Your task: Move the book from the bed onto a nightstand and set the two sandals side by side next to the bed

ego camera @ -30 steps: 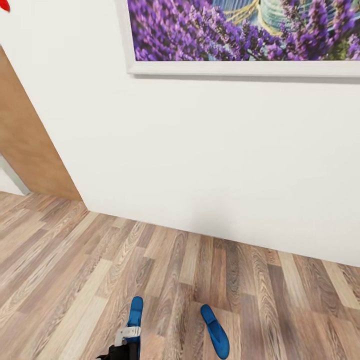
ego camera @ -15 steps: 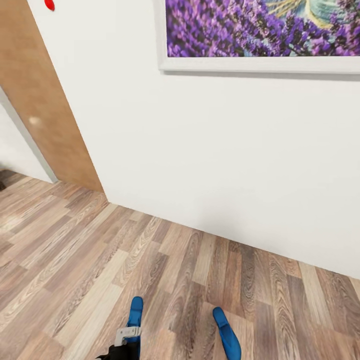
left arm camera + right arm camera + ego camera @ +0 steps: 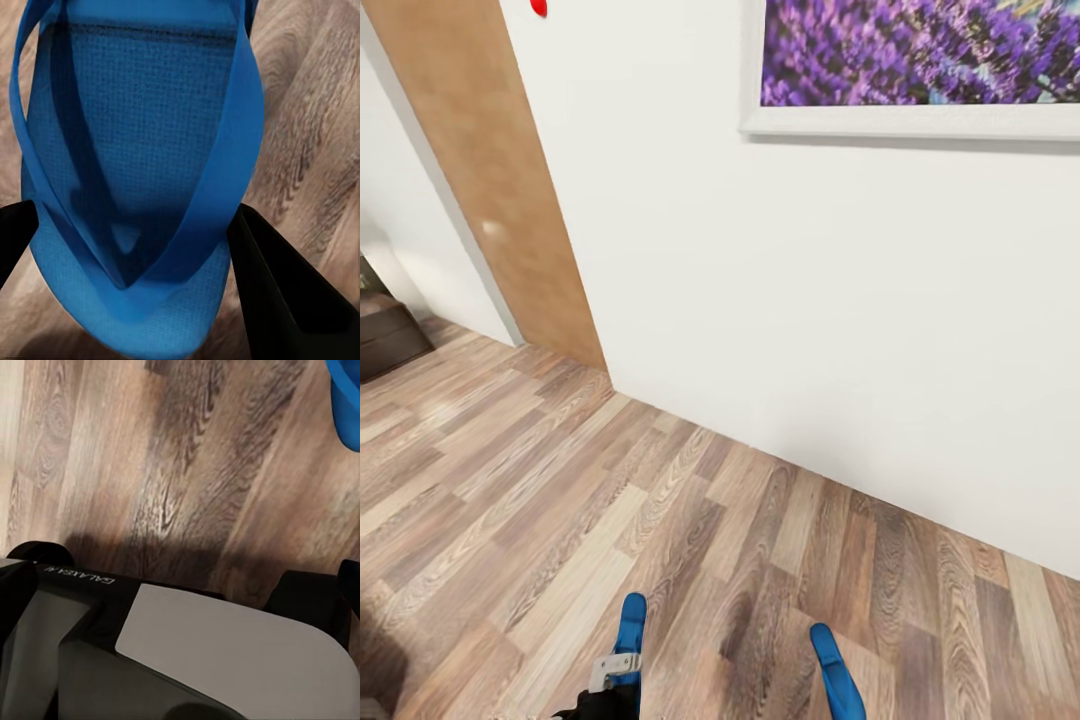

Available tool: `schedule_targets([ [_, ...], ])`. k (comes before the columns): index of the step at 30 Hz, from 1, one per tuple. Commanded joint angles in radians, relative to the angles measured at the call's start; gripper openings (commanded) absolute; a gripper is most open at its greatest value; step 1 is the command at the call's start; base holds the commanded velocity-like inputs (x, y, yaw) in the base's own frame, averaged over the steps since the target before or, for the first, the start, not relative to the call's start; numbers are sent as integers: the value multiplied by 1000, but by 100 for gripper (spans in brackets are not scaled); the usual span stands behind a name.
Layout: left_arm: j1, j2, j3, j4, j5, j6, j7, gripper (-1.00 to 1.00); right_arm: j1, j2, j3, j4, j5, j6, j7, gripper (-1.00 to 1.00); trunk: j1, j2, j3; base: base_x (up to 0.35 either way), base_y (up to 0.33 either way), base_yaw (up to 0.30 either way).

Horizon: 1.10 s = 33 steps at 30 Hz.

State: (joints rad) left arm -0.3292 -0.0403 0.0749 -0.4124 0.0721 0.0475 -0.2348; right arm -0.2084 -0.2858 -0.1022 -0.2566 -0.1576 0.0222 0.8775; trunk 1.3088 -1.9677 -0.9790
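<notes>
The left gripper (image 3: 131, 247) is clamped on one blue sandal (image 3: 142, 172), held above the plank floor (image 3: 510, 520) at the head view's lower edge. The second sandal (image 3: 836, 685) lies on the floor a short way to the right of the first. The right gripper is open and empty.

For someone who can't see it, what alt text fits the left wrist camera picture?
A bright blue flat flip-flop sandal with a V-shaped strap sits close to the camera, between the left gripper's two black fingers. Brown wood-plank floor lies behind it.
</notes>
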Motion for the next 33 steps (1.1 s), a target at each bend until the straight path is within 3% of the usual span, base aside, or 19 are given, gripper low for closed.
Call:
schedule_targets([
  [1, -1, -1, 8, 0, 6, 5, -8, -100, 0, 0, -4, 0, -2, 2, 5, 100, 0, 0, -2, 0, 0, 256],
  [9, -1, -1, 8, 0, 6, 5, -8, -100, 0, -1, -4, 0, -2, 2, 7, 100, 0, 0, -6, 0, 0, 155],
  [33, -1, -1, 8, 0, 7, 5, -8, -100, 0, -6, -4, 0, -3, 3, 8, 100, 0, 0, -6, 0, 0, 2],
])
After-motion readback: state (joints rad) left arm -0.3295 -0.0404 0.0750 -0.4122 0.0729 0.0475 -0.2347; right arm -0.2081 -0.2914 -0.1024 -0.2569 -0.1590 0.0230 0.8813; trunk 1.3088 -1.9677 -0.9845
